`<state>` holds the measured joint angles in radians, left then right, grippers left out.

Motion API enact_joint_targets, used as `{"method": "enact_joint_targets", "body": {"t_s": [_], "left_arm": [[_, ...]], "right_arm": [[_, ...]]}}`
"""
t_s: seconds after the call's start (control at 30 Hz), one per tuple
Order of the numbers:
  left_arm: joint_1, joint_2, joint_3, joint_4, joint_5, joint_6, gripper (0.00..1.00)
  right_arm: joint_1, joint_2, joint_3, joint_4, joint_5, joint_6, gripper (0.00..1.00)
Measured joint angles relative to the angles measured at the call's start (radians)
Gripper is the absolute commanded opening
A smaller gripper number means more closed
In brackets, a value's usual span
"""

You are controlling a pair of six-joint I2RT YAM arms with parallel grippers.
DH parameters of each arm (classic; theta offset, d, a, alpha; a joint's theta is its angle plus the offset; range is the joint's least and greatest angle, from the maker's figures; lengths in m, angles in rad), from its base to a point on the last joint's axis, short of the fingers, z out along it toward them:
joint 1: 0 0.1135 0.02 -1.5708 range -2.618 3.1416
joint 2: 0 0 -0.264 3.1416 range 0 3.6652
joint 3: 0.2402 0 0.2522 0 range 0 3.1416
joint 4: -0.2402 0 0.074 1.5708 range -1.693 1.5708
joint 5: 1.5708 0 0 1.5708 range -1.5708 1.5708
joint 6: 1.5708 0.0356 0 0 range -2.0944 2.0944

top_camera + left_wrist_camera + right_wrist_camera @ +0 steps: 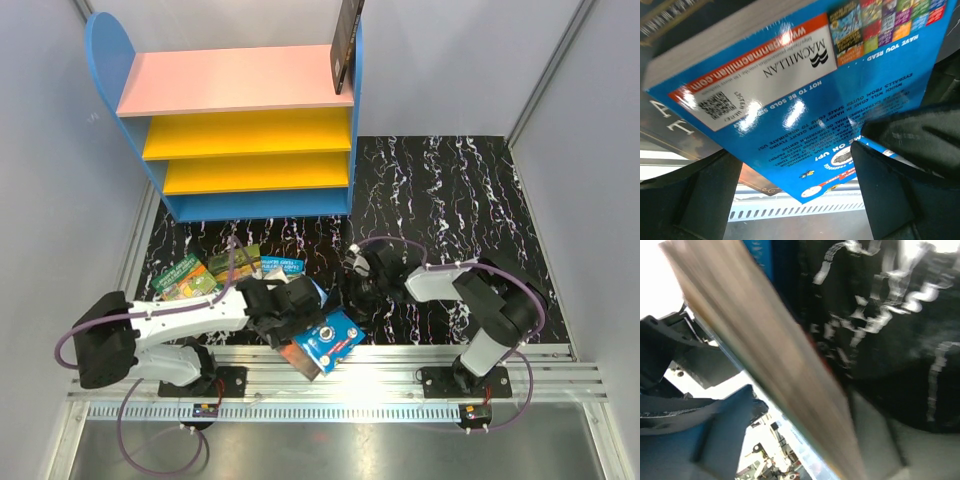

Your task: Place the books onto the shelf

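The shelf (230, 82) stands at the back left, with one dark book (346, 45) upright on the right end of its pink top board. A blue book (332, 338) is tilted near the table's front edge, over a brown-covered book (303, 361). My left gripper (297, 320) is over it and open. In the left wrist view the blue back cover (790, 90) fills the frame and its corner hangs between the wide fingers (900, 200). My right gripper (358, 290) is open and straddles the book's page edge (765, 355), with a gap at one finger (715, 440).
Two green books (185, 276) and a blue one (281, 267) lie flat left of centre, behind the left arm. A dark cover with white letters (665, 125) lies under the blue book. A slotted metal rail (380, 365) runs along the table's near edge. Grey walls enclose both sides.
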<state>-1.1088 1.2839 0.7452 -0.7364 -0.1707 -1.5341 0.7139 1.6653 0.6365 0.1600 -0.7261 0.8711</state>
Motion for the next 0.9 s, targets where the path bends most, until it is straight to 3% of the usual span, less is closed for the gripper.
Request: {"method": "enact_joint_targets", "body": {"t_s": [0.03, 0.13, 0.33, 0.53, 0.67, 0.9], "left_arm": [[-0.011, 0.010, 0.002, 0.003, -0.002, -0.010, 0.88], [-0.037, 0.026, 0.005, 0.011, -0.003, -0.028, 0.87], [-0.056, 0.029, 0.040, -0.005, -0.029, -0.021, 0.87], [-0.054, 0.011, 0.072, 0.004, -0.154, 0.021, 0.90], [-0.072, -0.027, 0.148, -0.127, -0.271, 0.061, 0.98], [-0.126, -0.247, 0.338, -0.267, -0.486, 0.262, 0.99]], "right_arm": [[-0.003, -0.001, -0.019, 0.023, 0.001, 0.004, 0.58], [-0.014, -0.021, -0.064, 0.032, -0.004, 0.012, 0.35], [-0.003, -0.208, -0.029, -0.193, 0.055, -0.047, 0.26], [0.000, -0.381, 0.125, -0.560, 0.209, -0.119, 0.00], [0.001, -0.437, 0.248, -0.736, 0.245, -0.098, 0.00], [-0.023, -0.457, 0.497, -0.941, 0.247, -0.049, 0.00]]}}
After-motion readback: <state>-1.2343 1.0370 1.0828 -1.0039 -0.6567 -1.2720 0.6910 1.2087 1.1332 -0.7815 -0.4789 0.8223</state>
